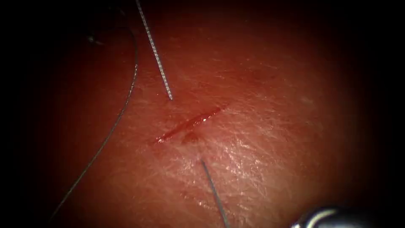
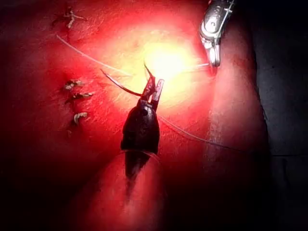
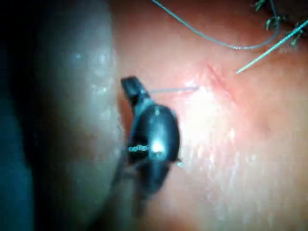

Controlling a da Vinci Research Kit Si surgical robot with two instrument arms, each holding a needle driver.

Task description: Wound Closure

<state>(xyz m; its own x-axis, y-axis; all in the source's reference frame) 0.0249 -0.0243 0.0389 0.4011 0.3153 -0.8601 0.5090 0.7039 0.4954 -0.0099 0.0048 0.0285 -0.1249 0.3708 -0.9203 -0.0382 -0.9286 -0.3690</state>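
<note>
The cut (image 1: 190,123) runs slantwise across the tissue (image 1: 274,126), with red fluid in it. One strand of thread (image 1: 156,55) enters the tissue just left of the cut. A second strand (image 1: 213,190) leaves the tissue on the right side and runs toward the lower edge. My right tool (image 1: 325,217) sits low on the right. In the right wrist view its jaws (image 3: 131,86) are shut on the thread (image 3: 173,89). In the left wrist view my left tool (image 2: 153,89) holds the curved needle (image 2: 122,87) near one end, free of the tissue.
A thin dark loop of slack thread (image 1: 122,109) lies over the tissue far left of the cut. Several earlier knotted stitches (image 2: 74,85) sit in a row beside the left tool. The right tool's silver tip (image 2: 213,60) stands well away from the left jaws.
</note>
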